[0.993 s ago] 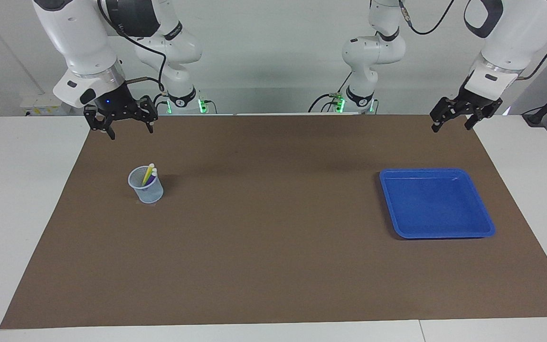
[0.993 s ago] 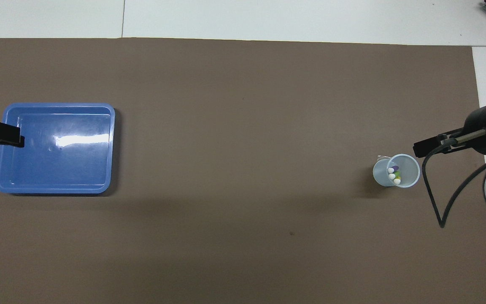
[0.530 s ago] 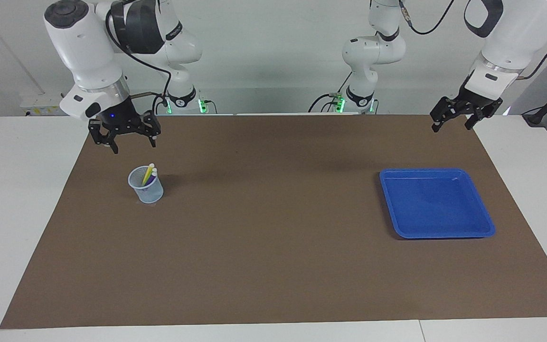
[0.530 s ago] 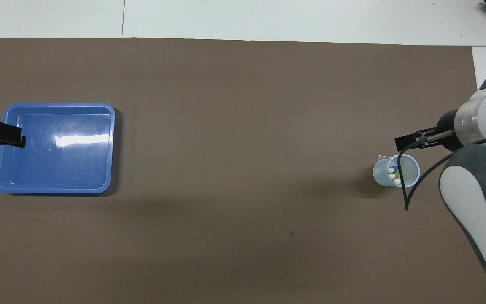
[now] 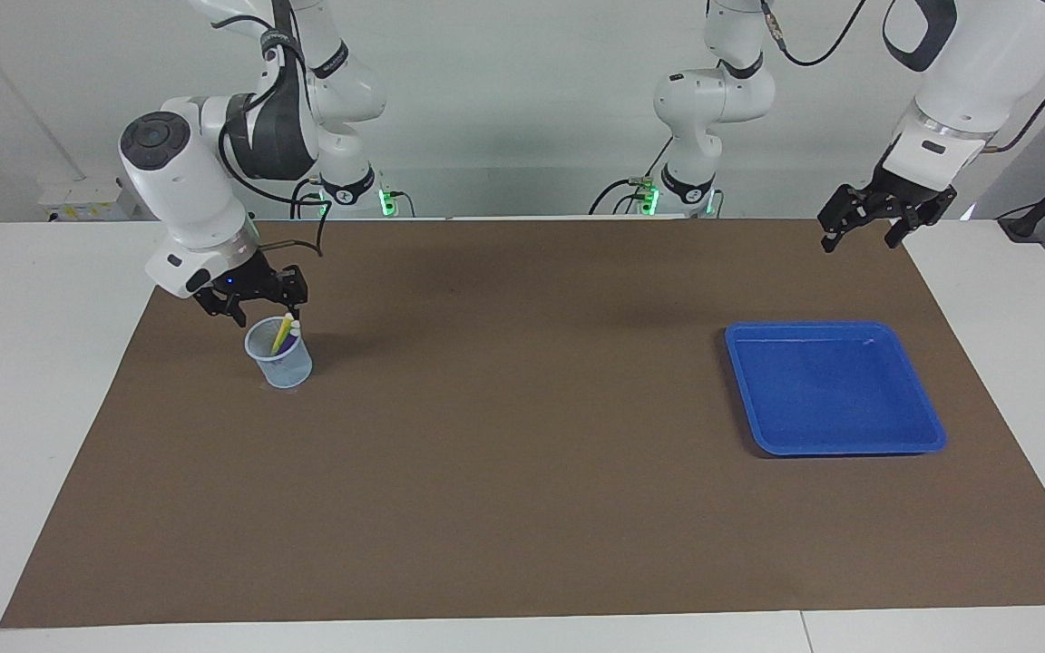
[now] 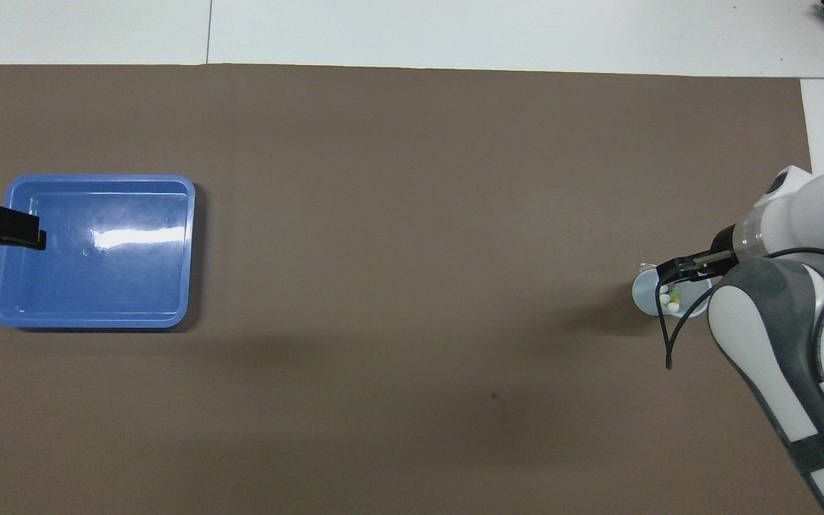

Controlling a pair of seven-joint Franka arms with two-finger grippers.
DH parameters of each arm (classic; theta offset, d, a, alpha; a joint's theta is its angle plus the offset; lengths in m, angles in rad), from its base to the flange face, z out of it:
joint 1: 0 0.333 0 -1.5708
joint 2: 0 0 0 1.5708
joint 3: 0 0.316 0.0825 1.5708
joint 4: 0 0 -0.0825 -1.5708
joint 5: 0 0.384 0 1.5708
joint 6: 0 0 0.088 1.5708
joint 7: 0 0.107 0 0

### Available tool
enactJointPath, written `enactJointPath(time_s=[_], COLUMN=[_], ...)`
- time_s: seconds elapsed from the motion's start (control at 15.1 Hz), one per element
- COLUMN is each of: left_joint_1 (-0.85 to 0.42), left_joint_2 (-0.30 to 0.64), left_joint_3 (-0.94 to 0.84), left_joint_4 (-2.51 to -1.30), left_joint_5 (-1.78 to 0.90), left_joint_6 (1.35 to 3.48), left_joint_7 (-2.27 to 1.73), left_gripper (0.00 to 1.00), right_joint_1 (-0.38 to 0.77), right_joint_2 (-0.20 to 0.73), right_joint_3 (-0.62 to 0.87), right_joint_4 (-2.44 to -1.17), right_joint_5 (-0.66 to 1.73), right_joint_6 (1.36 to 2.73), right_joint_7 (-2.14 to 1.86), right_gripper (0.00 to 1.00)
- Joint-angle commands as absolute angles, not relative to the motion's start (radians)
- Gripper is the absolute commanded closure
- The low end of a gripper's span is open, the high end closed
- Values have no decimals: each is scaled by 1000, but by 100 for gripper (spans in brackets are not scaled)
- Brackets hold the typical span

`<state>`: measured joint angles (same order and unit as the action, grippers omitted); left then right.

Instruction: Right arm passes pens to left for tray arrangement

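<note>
The pens [image 5: 285, 330] stand in a small pale blue cup [image 5: 283, 365] toward the right arm's end of the mat; a yellow one and pale tips poke above its rim. My right gripper [image 5: 265, 307], blue light on its wrist, hangs just over the cup's mouth with its fingers apart, gripping nothing I can see. From overhead it covers part of the cup [image 6: 642, 297] and the pens [image 6: 670, 299]. The blue tray [image 5: 835, 325] lies toward the left arm's end, with nothing in it. My left gripper [image 5: 858, 238] waits open, high over the mat by the tray.
A brown mat [image 5: 522, 472] covers most of the white table [image 5: 42, 381]. The right arm's black cable [image 6: 666, 336] loops down beside the cup. Overhead, the left gripper's tip [image 6: 8, 227] overlaps the tray's rim [image 6: 97, 179].
My right arm has swung down and forward from the mat's edge to just above the cup, and its fingers have narrowed. The left arm has barely moved.
</note>
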<state>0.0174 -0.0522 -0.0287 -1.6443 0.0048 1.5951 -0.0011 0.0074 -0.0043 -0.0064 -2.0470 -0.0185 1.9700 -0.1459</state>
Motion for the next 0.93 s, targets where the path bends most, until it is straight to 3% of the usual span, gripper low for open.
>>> enactJointPath(time_s=[0.0,0.33,0.86], left_joint_1=[15,-5,20], left_joint_2=[-92,-94,-100], left_joint_3=[-26,-29,-17], left_joint_4=[-1686,-1686,-1686], left_joint_5=[-8,-9,-176], left_joint_6=[1594,1568,1442], left_joint_7=[5,-2,-119], left_gripper=[0,0,0], right_joint_1=[11,11,14], right_joint_2=[-12,-14,18], right_joint_3=[2,2,0], right_joint_4=[-2098,-2148,-2152], right_joint_5=[-5,-5,-6], right_joint_6=[2014,2049,2100], right_joint_7=[-126,-124,-109], right_gripper=[35,42,44])
